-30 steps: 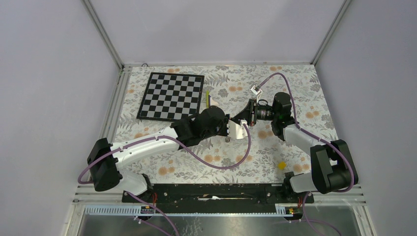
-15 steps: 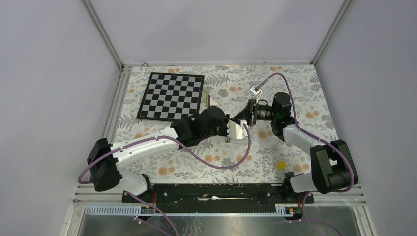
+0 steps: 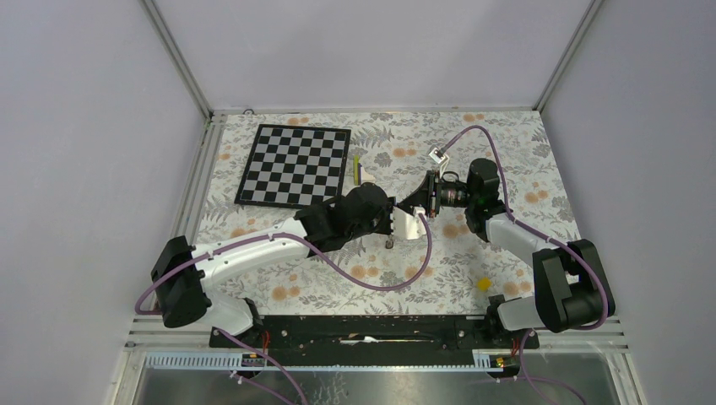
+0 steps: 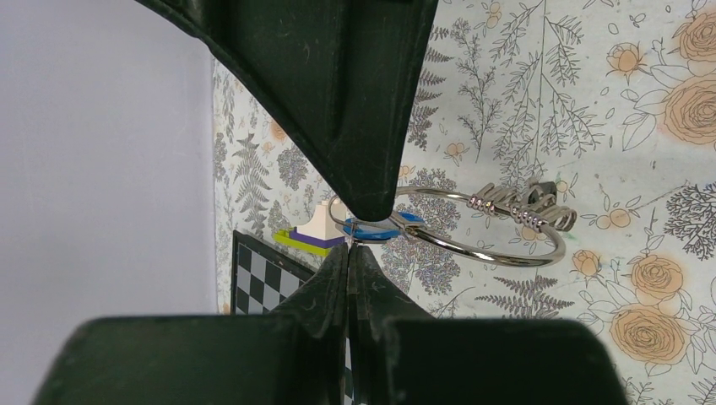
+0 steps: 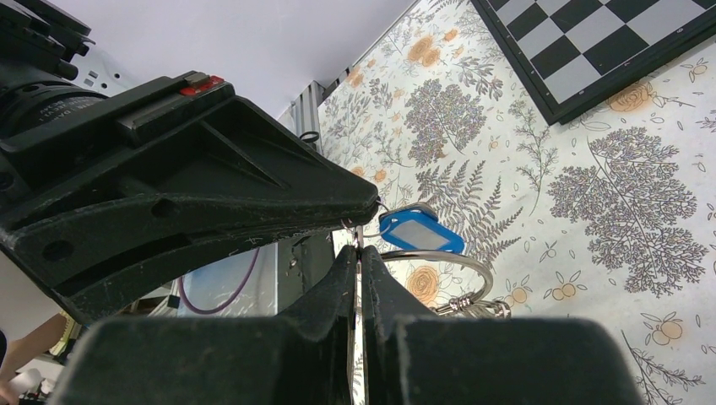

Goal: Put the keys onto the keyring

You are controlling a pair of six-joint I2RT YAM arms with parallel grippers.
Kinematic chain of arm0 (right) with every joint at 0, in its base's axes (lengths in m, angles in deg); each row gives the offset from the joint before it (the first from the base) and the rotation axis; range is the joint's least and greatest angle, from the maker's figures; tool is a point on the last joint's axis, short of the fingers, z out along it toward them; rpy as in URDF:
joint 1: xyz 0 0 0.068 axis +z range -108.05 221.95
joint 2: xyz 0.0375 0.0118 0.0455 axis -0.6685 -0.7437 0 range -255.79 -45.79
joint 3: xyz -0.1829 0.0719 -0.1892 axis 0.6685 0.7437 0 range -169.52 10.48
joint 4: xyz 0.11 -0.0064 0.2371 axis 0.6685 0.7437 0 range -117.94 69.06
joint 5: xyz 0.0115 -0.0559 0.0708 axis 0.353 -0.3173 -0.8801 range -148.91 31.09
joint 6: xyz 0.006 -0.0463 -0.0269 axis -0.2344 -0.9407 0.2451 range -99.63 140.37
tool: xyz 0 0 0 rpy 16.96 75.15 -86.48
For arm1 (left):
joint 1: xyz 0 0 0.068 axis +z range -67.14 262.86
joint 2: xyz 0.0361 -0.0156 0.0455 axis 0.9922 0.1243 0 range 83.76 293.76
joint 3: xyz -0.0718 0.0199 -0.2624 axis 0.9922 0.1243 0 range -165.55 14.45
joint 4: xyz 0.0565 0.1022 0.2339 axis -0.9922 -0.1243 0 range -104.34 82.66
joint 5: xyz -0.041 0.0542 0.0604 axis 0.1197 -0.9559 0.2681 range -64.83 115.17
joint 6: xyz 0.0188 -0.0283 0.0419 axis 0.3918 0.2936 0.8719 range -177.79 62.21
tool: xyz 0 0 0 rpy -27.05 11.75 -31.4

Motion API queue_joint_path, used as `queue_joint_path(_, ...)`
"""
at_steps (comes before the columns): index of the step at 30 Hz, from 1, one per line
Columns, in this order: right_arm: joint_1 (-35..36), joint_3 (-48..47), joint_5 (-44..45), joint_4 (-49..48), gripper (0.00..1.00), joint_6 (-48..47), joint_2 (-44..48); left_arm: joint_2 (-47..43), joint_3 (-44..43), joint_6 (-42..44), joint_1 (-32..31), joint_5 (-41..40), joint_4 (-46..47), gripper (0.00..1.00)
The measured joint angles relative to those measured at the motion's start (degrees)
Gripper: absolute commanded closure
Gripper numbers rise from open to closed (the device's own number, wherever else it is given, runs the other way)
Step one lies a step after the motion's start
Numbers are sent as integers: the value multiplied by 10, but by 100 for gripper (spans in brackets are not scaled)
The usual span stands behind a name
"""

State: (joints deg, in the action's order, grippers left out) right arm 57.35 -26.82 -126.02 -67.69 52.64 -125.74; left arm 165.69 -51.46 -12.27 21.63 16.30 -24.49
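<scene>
Keyring (image 4: 435, 192): a thin silvery wire loop with a fan of small metal pieces (image 4: 523, 207) bunched on the side away from the grip; a bright blue tag (image 5: 420, 230) hangs at the gripped end, just beside both sets of fingertips. The ring sits at mid-table, where the two arms meet tip to tip, and appears raised off the floral table cover (image 3: 523, 152).

Left gripper (image 4: 349, 253): jaws pressed together, pinching the ring's wire at its end. Right gripper (image 5: 359, 253): jaws likewise closed to a slit, its tip against the same spot from the opposite side – whether it nips the wire or the tag's fitting cannot be told.

Edges and room: open cloth lies to the right of the meeting point and towards the near edge; plain enclosure walls bound the table on three sides.

Surroundings: a chessboard (image 3: 294, 165) lies at the far left, well apart from the ring; a small stack of white, purple and lime bricks (image 4: 311, 236) stands by the board's right edge – beyond the grippers; a yellow block (image 3: 483, 284) rests near the right arm's base.
</scene>
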Motion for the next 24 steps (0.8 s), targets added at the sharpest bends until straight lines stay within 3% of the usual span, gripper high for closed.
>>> queue_joint_path(24,4,0,0,12,100,-14,0,1,0,2,-1,-1,-4,100)
